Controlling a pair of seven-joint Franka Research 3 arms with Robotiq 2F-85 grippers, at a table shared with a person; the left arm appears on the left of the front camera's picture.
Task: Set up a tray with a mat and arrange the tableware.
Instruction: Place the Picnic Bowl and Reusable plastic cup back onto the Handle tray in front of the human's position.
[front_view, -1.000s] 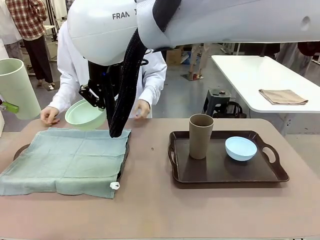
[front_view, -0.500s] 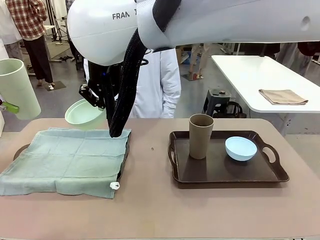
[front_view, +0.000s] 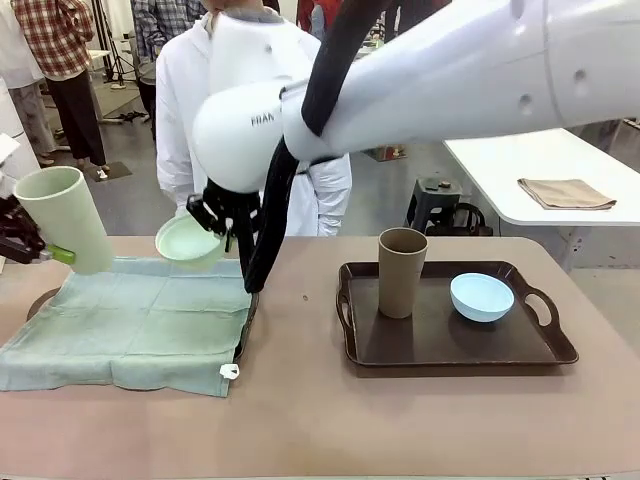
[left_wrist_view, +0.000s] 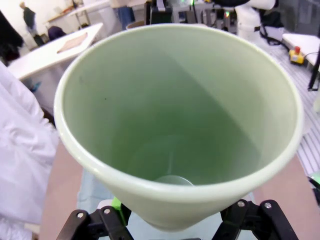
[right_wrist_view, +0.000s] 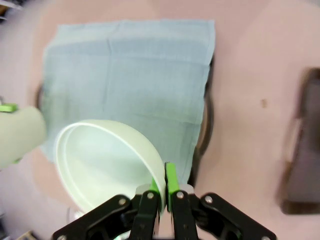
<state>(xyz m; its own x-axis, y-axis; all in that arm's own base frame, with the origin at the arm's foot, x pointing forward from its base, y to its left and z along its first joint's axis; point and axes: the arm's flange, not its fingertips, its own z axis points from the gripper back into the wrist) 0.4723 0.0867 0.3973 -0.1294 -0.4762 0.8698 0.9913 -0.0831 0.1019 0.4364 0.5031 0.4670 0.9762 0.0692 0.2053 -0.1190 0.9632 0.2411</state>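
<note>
Placing step: the right gripper (right_wrist_view: 163, 184) pinches the pale green bowl (front_view: 188, 242) above the mat's (front_view: 140, 315) 12 o'clock edge. The left gripper (front_view: 40, 250) clasps the pale green cup (front_view: 65, 215) at 10 o'clock. Next, probably, lower both squarely.

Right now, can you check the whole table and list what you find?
Surface: table, bare between the two trays.
Job's things: green cloth covers the left tray; brown cup and blue bowl stand apart on the right tray.
Clutter: one small dark speck on the table.
Grippers: left gripper shut on green cup, at the cloth's far left corner; right gripper pinches green bowl's rim above the cloth's far edge.
Cables: black hose hangs from the right arm beside the bowl.
Surroundings: person in white coat across the table; folded brown cloth on a white side table.
</note>
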